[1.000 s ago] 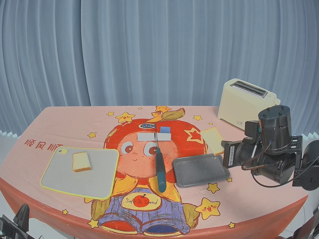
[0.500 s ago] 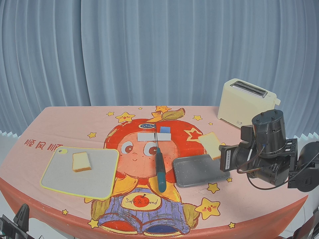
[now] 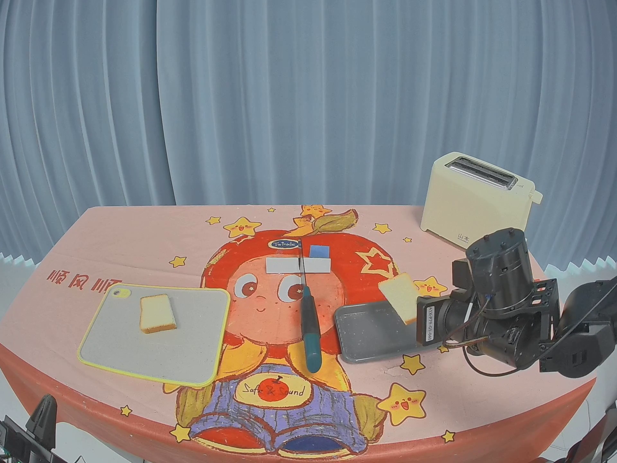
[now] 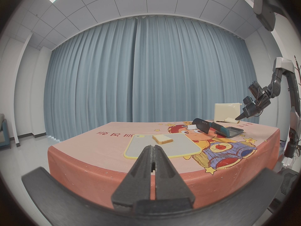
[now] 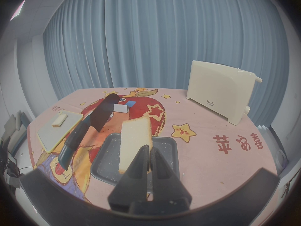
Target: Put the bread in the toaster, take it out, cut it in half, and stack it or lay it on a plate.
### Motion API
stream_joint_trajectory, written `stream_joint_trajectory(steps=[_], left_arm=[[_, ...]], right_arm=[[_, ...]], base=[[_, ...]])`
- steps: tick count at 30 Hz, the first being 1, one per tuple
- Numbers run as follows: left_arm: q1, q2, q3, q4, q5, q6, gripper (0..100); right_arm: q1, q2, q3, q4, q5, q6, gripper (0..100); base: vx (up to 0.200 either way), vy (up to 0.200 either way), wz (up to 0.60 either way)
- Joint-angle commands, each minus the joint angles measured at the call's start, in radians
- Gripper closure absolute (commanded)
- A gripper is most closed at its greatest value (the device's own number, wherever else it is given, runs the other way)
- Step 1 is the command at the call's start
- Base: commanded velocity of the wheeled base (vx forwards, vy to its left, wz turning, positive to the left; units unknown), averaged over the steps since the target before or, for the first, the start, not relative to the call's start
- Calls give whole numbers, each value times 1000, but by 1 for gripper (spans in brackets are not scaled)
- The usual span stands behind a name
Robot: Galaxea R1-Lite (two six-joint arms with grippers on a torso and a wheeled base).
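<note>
Head view: table (image 3: 128,239) with cartoon cloth spans the lower half. Toaster (image 3: 479,199) at right of centre, back edge, slots empty as far as I can see. Cutting board (image 3: 186,342) lower left, grey tray (image 3: 369,339) lower centre-right, knife (image 3: 311,329) lying between them, handle toward the bottom of the frame. Right gripper (image 5: 149,151) is pinched narrow on the edge of a bread slice (image 3: 402,297), holding it tilted above the tray's right end, not touching it. Smaller bread piece (image 3: 157,313) lies flat on the board. White block (image 3: 283,265) and blue block (image 3: 319,251) sit mid-frame by the knife tip. Left gripper (image 4: 153,151) hangs off the table's near side, fingers pressed together, nothing in them. My read: the carry leg, slice headed for the tray. It could instead be bound for the toaster; I can't tell whether it's toasted. For plating, the next move needs the slice levelled, lowered inside the tray rim, then the fingers released. For the toaster, it needs the slice turned upright and lined up with a slot. Print: red characters (image 3: 83,283) on the cloth at left and a small label (image 3: 463,238) low on the toaster's side, neither transcribed here.
</note>
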Motion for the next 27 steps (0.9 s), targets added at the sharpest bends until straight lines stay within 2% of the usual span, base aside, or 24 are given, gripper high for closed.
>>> stream_joint_trajectory(steps=[1,10,15,27], left_arm=[[0,-9,16,0,0,0,100],[0,-9,16,0,0,0,100],[0,-9,16,0,0,0,100],[0,-9,16,0,0,0,100]], right_arm=[[2,37,2,-1,-1,-1,100],[20,78,5,-1,-1,5,100],[54,86,5,1,-16,48,100],[66,98,8,1,-37,50,100]], base=[[0,0,0],[0,0,0],[0,0,0],[0,0,0]])
